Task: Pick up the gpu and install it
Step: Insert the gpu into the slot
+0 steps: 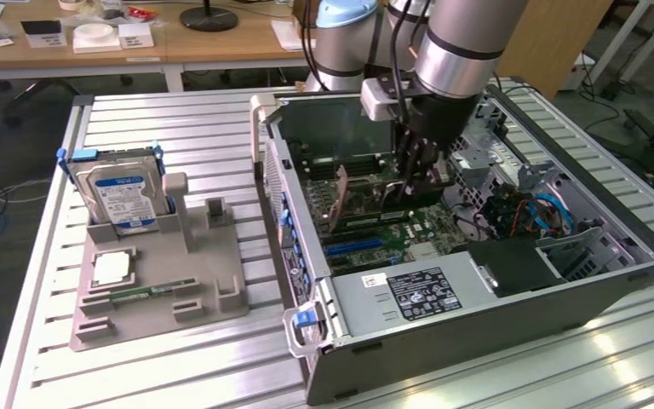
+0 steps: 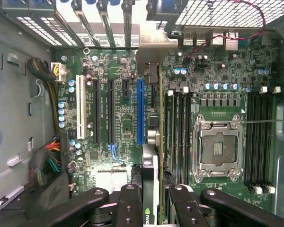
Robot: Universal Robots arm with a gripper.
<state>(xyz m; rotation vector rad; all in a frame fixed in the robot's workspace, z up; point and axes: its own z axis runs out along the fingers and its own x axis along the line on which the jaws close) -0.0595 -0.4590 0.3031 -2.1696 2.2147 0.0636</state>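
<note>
My gripper [image 2: 154, 195] is shut on the gpu [image 2: 150, 174], which I see edge-on between the two black fingers [image 2: 128, 198]. Its dark heatsink block faces the blue slot [image 2: 140, 111], and its silver end bracket [image 2: 151, 47] reaches to the case's rear slot openings. The card hangs just above the green motherboard [image 2: 118, 142], between the blue slot and the memory slots [image 2: 180, 132]. In the exterior view the gripper [image 1: 421, 183] is lowered deep inside the open computer case [image 1: 599, 281], with the gpu [image 1: 401, 203] under it.
A grey parts tray [image 1: 157, 290] on the exterior view's left carries a hard drive with a blue label [image 1: 123, 194] and a small memory stick [image 1: 134, 294]. Inside the case are the power supply [image 1: 412, 294], an open CPU socket [image 2: 217, 146] and cable bundles [image 2: 49, 161].
</note>
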